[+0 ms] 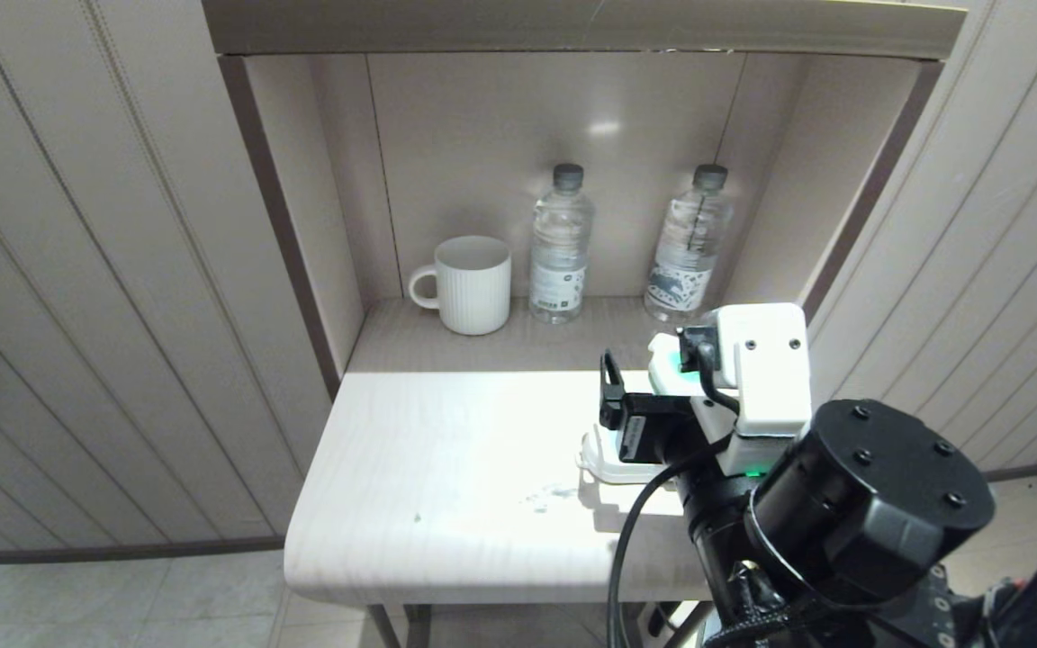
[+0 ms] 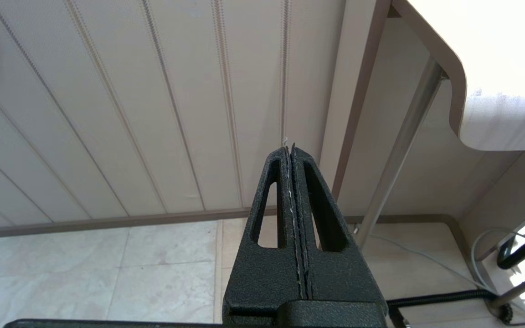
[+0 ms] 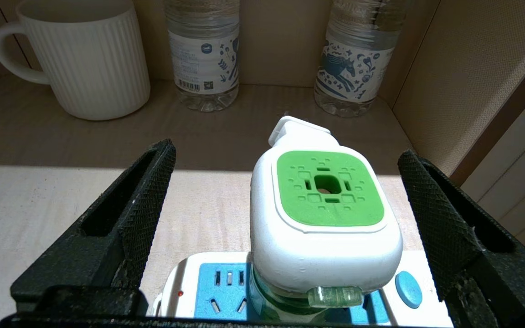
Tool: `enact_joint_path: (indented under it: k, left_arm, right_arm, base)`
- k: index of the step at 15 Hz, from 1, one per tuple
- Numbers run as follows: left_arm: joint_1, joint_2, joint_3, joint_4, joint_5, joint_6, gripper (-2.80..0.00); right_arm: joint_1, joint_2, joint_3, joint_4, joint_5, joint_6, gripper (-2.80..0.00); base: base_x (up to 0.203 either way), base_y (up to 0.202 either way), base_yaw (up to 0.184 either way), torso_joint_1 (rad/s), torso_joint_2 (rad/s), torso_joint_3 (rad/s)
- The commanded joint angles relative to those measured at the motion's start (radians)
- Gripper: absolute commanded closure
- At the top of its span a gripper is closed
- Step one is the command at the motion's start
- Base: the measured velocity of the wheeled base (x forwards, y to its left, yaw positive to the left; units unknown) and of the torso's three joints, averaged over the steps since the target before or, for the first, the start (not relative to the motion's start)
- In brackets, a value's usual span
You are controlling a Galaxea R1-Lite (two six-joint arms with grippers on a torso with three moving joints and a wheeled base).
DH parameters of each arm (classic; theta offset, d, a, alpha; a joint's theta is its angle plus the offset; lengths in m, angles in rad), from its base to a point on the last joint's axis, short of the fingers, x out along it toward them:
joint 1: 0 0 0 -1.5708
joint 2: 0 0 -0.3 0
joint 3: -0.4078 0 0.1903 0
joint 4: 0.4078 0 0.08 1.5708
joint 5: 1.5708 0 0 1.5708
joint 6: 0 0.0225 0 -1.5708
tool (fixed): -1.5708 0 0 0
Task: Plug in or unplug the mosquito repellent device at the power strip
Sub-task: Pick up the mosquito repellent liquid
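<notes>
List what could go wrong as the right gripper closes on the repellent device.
The open right gripper straddles the mosquito repellent device, which sits nearer one finger; closing may tip it. The power strip lies loose on the table and may lift. A water bottle stands close behind.

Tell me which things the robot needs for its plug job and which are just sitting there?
For the job:
- mosquito repellent device, standing on the power strip
- power strip
- right gripper, open around the device, not touching it

Just sitting there:
- white mug
- two water bottles
- left gripper, shut, parked beside the table
</notes>
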Motion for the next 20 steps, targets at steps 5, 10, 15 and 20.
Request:
enact_joint_path:
  k: [5,10,15,20]
  left_arm:
    - [0.0,0.002,0.0,0.0,-0.001,-0.001,0.0]
    - [0.0,0.002,0.0,0.0,0.0,-0.001,0.0]
    - [0.0,0.002,0.0,0.0,0.0,0.001,0.0]
    - [0.0,0.002,0.0,0.0,0.0,0.001,0.0]
  right_arm:
    - [-0.013,0.011,-0.008,-0.006,0.001,-0.002,-2.8]
    - [-0.015,0.016,-0.014,-0.006,0.004,-0.008,-2.8]
    - [-0.023,0.017,-0.02,-0.005,0.004,-0.01,-2.8]
    - [-0.025,0.017,-0.015,-0.006,0.004,-0.011,0.0]
  base:
    - [0.0,0.0,0.0,0.0,0.0,0.0]
    - [0.0,0.0,0.0,0.0,0.0,0.0]
    - [0.0,0.0,0.0,0.0,0.0,0.0]
    - [0.0,0.0,0.0,0.0,0.0,0.0]
